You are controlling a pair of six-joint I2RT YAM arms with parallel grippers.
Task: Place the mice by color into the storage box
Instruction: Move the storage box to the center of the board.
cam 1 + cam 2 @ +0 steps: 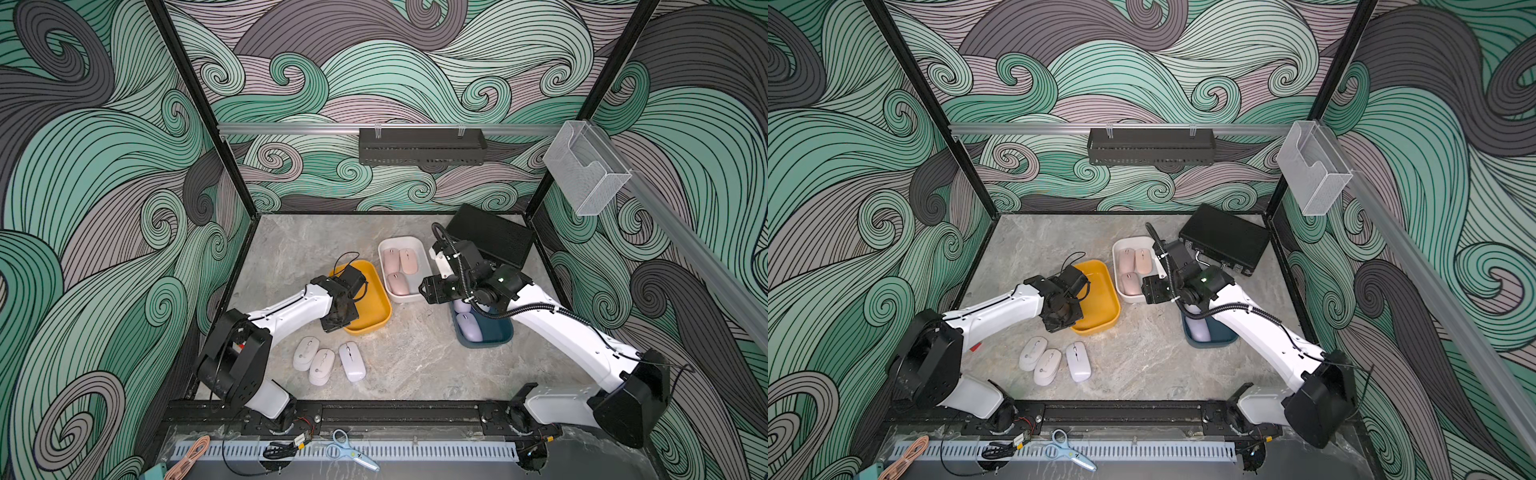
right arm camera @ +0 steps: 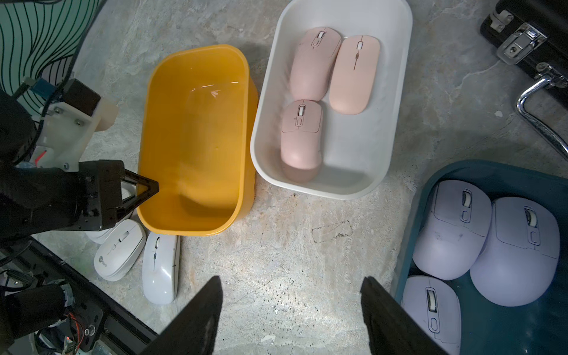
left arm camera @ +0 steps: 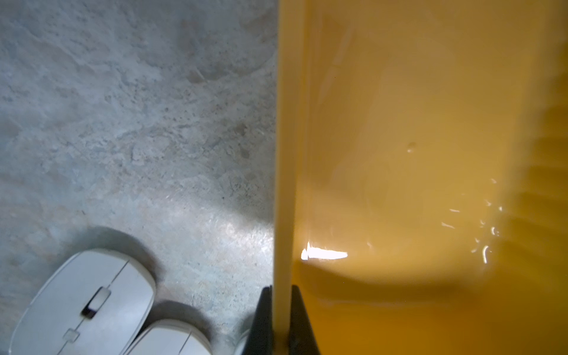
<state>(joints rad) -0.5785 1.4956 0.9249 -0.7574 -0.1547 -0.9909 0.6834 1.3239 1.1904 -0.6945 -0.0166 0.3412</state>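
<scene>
Three off-white mice [image 1: 322,365] [image 2: 121,250] lie side by side on the table, close to the near end of the empty yellow storage box [image 1: 372,305] [image 2: 196,138]. My left gripper [image 1: 338,321] [image 3: 281,290] is shut on that box's long side wall [image 3: 284,184], one finger inside and one outside. Three pink mice [image 1: 400,268] [image 2: 310,92] lie in the white storage box [image 1: 409,297] [image 2: 353,172]. Lavender mice [image 1: 468,326] [image 2: 485,239] lie in the teal storage box [image 1: 500,332] [image 2: 461,172]. My right gripper [image 1: 426,293] [image 2: 292,278] hangs open over bare table between the boxes, holding nothing.
A black latched case [image 1: 490,235] [image 2: 522,40] lies at the back right behind my right arm. Blue scissors [image 1: 349,451] and an orange cable [image 1: 189,457] lie on the front rail. A black shelf [image 1: 422,147] and a clear holder [image 1: 586,170] hang on the walls.
</scene>
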